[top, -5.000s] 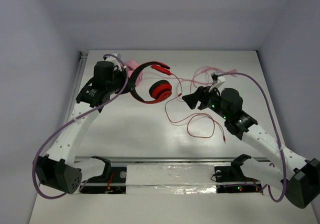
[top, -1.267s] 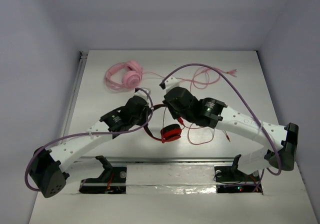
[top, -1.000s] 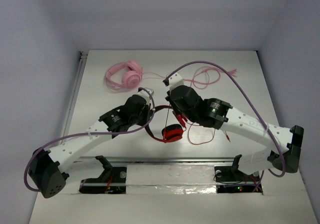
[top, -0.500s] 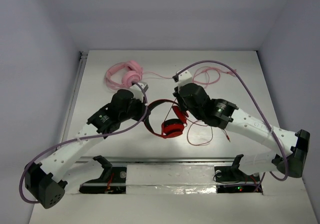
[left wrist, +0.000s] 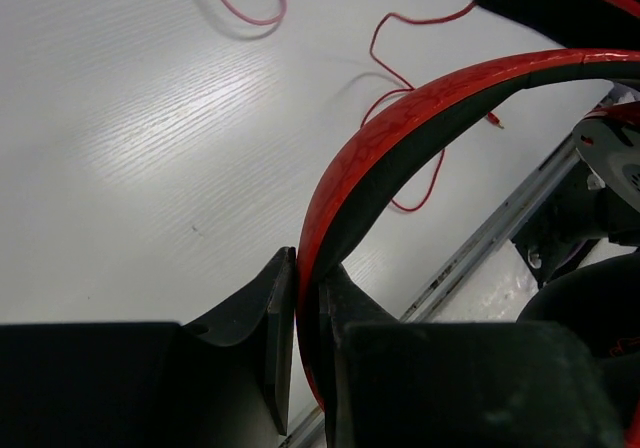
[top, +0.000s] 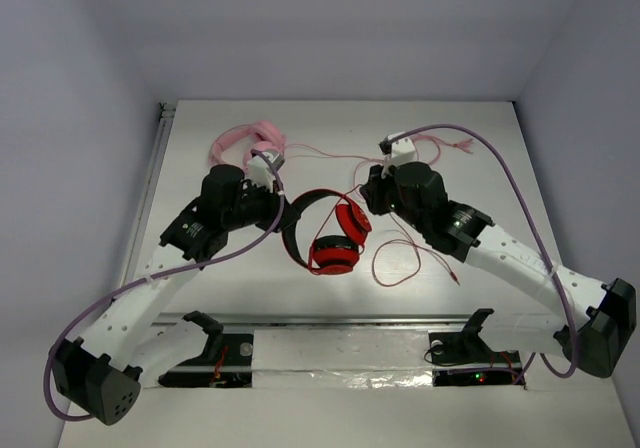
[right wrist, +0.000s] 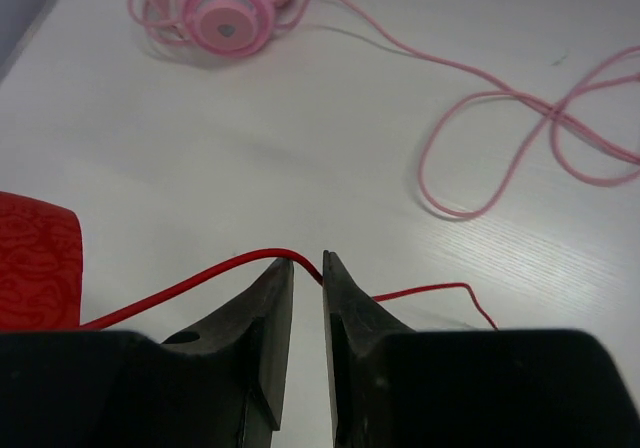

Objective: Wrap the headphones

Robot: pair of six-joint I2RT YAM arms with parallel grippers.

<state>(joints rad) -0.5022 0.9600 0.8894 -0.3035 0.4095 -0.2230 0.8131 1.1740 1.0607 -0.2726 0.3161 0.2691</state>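
The headphones (top: 327,257) hang at the table's middle, both red ear cups close together, the black-and-red headband (left wrist: 400,128) arching left. My left gripper (top: 278,211) is shut on that headband; in the left wrist view its fingertips (left wrist: 308,258) pinch the band edge-on. My right gripper (top: 368,198) sits just right of the upper ear cup, jaws closed. The thin red cable (right wrist: 200,280) is pinched between its tips (right wrist: 308,260). The rest of the cable (top: 400,258) loops on the table to the right.
Pink headphones (top: 255,138) lie at the back left, partly behind my left arm. Their pink cable (top: 430,148) coils across the back right. A metal rail (top: 350,320) runs along the near edge.
The left arm has swung toward the near edge, carrying the headphones along. The right gripper's jaws have closed on the red cable. The left stays clamped on the headband.
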